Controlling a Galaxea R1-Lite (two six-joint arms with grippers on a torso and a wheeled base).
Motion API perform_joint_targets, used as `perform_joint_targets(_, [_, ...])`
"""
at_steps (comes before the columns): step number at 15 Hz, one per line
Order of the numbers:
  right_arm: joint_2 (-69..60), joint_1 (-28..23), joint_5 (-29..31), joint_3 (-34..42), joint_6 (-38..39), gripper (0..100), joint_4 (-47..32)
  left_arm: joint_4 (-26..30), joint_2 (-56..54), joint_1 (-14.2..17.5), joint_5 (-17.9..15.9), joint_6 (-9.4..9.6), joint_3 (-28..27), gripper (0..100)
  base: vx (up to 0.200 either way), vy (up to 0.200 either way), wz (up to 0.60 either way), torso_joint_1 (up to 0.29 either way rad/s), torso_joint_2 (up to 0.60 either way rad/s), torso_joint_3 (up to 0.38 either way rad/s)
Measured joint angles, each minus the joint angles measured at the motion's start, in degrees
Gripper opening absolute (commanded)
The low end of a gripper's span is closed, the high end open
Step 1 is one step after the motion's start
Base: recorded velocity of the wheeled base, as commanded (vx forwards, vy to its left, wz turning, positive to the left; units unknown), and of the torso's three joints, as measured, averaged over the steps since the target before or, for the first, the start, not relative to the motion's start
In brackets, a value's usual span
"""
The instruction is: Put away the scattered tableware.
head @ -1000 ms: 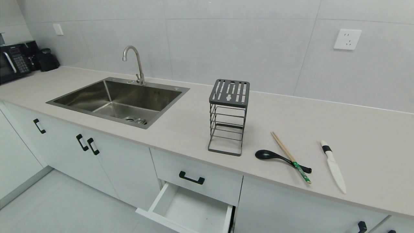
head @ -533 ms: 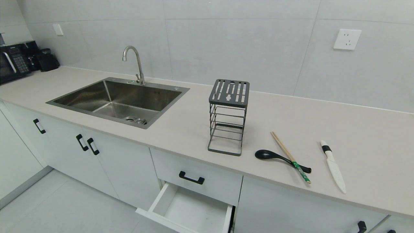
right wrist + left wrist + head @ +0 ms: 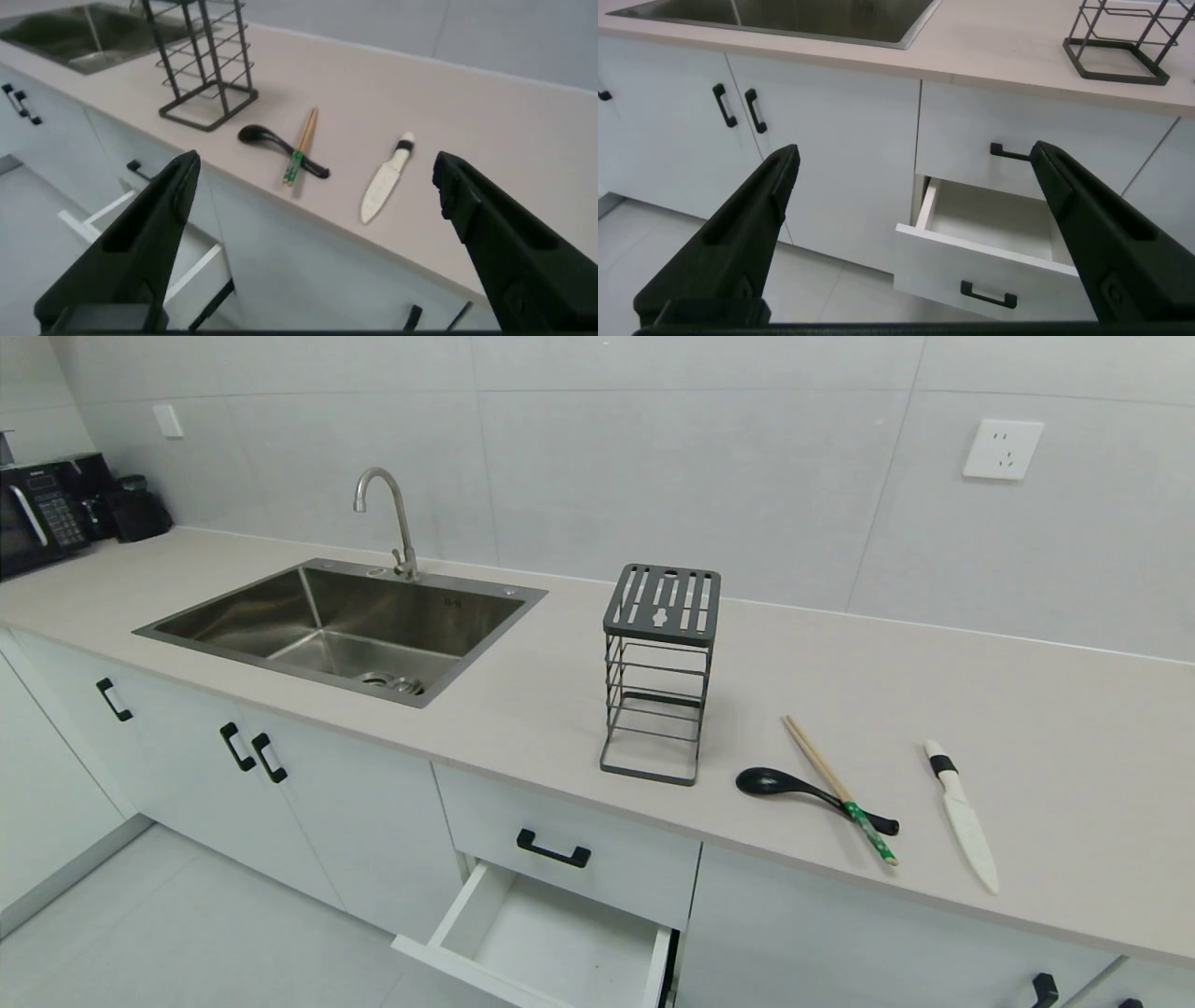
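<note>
**Tableware ahead of the right claw, far from the left**

We start from the scattered pieces. The black spoon (image 3: pixel 803 791), the chopsticks (image 3: pixel 840 791) and the white knife (image 3: pixel 962 817) all lie flat on the bench (image 3: pixel 523 709). They are ahead of the right claw (image 3: pixel 318 161) and lower than it, and they fall within the span of its fingers. That claw hangs out in front of the bench edge with its jaws spread wide and nothing in them.

From there the knife is the nearest piece, and the spoon has its bowl turned toward the rack (image 3: pixel 663 602). The chopsticks lie together as a pair and cross over the far end of the spoon's handle, touching it. The knife lies apart, on the side away from the rack, and runs roughly parallel to the chopsticks. All three long axes slant diagonally, from the wall side near the rack toward the bench edge away from it.

The left claw (image 3: pixel 915 149) is also wide open and empty. It faces the cabinet fronts and the pulled-out drawer (image 3: pixel 560 938), with only the rack's foot ahead and off to one side, well apart from the tableware.

We judge the right arm to be the nearer one. Its jaws would have to close across a slanted axis, not along it. The crossing of chopsticks and spoon is what makes a clean pick awkward.
</note>
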State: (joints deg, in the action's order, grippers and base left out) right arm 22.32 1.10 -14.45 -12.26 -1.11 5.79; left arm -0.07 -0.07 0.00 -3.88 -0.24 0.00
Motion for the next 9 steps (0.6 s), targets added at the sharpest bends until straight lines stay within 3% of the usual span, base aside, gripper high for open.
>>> perform_joint_targets(9, [14.3, 1.7, -1.2, -4.0, 0.0, 100, 0.1, 0.0, 0.0, 0.0, 0.0, 0.0, 0.0, 100, 0.0, 0.0, 0.0, 0.0, 0.0, 0.0])
